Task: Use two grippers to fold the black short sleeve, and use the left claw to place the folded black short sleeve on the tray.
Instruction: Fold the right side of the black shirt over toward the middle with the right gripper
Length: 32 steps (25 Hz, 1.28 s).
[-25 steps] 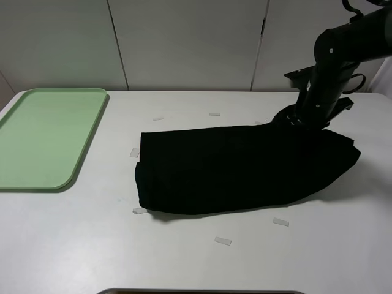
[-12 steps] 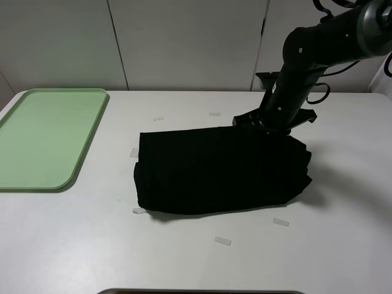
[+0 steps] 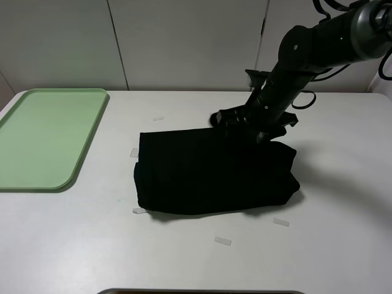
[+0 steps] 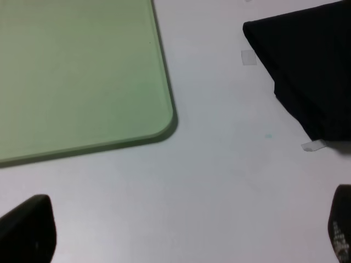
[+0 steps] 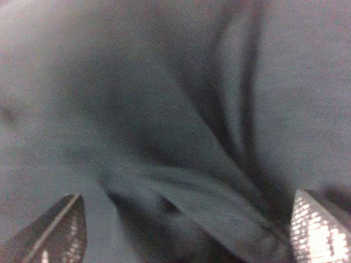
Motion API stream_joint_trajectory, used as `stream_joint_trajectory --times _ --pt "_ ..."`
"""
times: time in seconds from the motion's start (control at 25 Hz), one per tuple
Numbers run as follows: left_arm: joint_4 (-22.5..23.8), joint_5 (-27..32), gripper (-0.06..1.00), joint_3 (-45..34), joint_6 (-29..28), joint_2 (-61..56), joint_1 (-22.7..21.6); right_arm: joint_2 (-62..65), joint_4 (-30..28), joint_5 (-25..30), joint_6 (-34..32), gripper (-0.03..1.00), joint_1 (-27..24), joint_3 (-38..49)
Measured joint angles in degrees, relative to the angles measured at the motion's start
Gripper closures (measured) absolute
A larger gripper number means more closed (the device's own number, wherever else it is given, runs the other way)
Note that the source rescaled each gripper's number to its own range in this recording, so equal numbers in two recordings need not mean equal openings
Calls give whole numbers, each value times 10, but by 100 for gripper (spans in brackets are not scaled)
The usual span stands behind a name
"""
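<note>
- While the black short sleeve (image 3: pixel 214 174) lies folded into a rough rectangle in the middle of the white counter (image 3: pixel 343 233), the right gripper (image 3: pixel 244 124) hangs at its far edge.
- Seen from the right wrist, those jaws stand wide apart over rumpled black cloth, pinching nothing.
- The left gripper (image 4: pixel 184 235) hovers over bare counter with its jaws spread wide, gripping nothing.
- The tray (image 3: pixel 73 177) sits on the counter's left side, well apart from the black short sleeve.
- Small tape strips (image 3: pixel 223 241) dot the counter around the cloth.
</note>
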<state>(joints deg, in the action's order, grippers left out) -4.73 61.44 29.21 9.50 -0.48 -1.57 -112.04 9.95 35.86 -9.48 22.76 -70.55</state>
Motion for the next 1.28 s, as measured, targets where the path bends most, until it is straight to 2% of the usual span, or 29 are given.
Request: stream_joint_trajectory --times 0.04,0.12,0.2,0.28,0.32,0.36,0.48,0.6,0.68,0.84,1.28 --pt "0 0 -5 0 0 0 0 0 29 -1 21 14 0 0" --pt "0 0 -5 0 0 0 0 0 94 -1 84 17 0 0" --pt "0 0 -5 0 0 0 0 0 166 -1 178 29 0 0" --pt "0 0 -5 0 0 0 0 0 212 4 268 41 2 0" --pt "0 0 -5 0 0 0 0 0 237 12 352 48 3 0" --pt "0 0 -5 0 0 0 0 0 237 12 352 48 3 0" --pt "0 0 -5 0 0 0 0 0 219 22 411 50 3 0" --pt "0 0 -5 0 0 0 0 3 140 35 423 51 3 0" --pt "0 0 -5 0 0 0 0 9 108 15 425 51 2 1" --pt "0 0 -5 0 0 0 0 19 103 -26 413 51 -3 1" --pt "0 0 -5 0 0 0 0 20 103 -29 403 51 -3 1"
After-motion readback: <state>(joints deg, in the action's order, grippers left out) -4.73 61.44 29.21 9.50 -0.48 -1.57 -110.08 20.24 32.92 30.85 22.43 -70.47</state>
